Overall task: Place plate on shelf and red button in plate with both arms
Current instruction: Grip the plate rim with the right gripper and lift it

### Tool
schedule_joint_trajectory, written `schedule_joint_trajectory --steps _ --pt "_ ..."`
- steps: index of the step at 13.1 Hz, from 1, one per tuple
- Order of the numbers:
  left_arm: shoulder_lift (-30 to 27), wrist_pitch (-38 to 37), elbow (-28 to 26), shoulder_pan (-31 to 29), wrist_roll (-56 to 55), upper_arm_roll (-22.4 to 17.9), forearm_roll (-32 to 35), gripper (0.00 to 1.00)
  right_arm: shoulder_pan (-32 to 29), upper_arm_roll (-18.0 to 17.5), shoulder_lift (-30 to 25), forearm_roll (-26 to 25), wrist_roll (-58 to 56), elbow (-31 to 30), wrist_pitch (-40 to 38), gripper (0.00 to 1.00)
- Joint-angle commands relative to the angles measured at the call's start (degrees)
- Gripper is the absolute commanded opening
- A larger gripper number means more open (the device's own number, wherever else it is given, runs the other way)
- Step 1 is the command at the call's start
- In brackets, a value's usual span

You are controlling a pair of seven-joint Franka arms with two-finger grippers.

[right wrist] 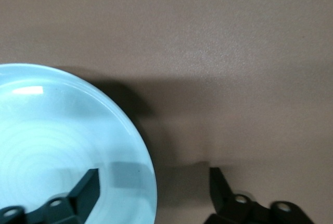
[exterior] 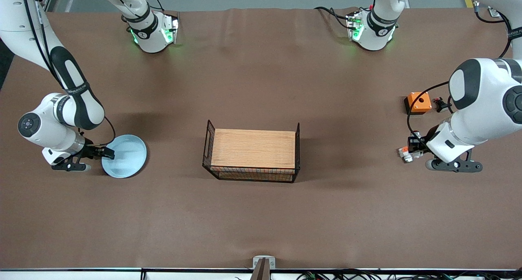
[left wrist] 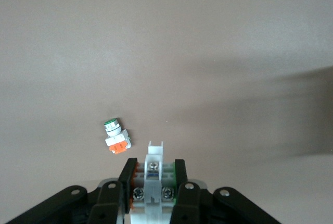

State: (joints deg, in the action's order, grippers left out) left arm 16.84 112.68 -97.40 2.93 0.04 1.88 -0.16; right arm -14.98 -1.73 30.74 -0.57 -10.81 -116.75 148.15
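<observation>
Left gripper (left wrist: 152, 182): finger bases run off the left wrist view's edge, and the held part's (left wrist: 152, 190) cap end is hidden between the fingers. Plate (right wrist: 62, 135) is cut by the right wrist view's edge. Small dark part (exterior: 440, 104) beside the orange box (exterior: 418, 102) is too small to tell.

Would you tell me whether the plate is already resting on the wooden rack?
No, the plate lies on the table, apart from the wooden rack.

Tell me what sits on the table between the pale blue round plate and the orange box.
Between the pale blue round plate and the orange box sits only a black wire basket topped with a wooden board, as the front view shows.
</observation>
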Motion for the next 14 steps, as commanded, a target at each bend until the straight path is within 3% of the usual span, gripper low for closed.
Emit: schedule_joint_trajectory --steps 1,4,5,9,10,12,14 --pt "0.8 -1.2 1.4 0.1 -1.0 0.1 0.2 0.16 -0.6 -0.3 0.0 -0.1 -0.8 -0.7 0.4 0.61" --pt "1.3 -1.2 1.3 0.1 -1.0 0.1 0.2 0.16 -0.6 -0.3 -0.1 -0.1 -0.7 -0.6 0.2 0.10" --pt "1.4 -1.2 1.3 0.1 -1.0 0.1 0.2 0.16 -0.6 -0.3 -0.2 -0.1 -0.7 -0.5 0.1 0.02" --pt "1.8 -1.2 1.2 0.1 -1.0 0.1 0.2 0.16 -0.7 -0.6 -1.1 0.7 0.1 0.0 -0.1 0.00" --pt "1.9 -1.2 1.2 0.1 -1.0 0.1 0.2 0.16 -0.8 -0.6 -2.0 3.3 0.2 0.5 -0.9 0.00" --pt "1.9 -1.2 1.2 0.1 -1.0 0.1 0.2 0.16 -0.5 -0.6 -3.8 8.9 0.2 4.1 -9.2 0.00" --pt "1.9 -1.2 1.2 0.1 -1.0 0.1 0.2 0.16 -0.7 -0.5 -6.4 15.1 1.3 10.6 -25.1 0.00"
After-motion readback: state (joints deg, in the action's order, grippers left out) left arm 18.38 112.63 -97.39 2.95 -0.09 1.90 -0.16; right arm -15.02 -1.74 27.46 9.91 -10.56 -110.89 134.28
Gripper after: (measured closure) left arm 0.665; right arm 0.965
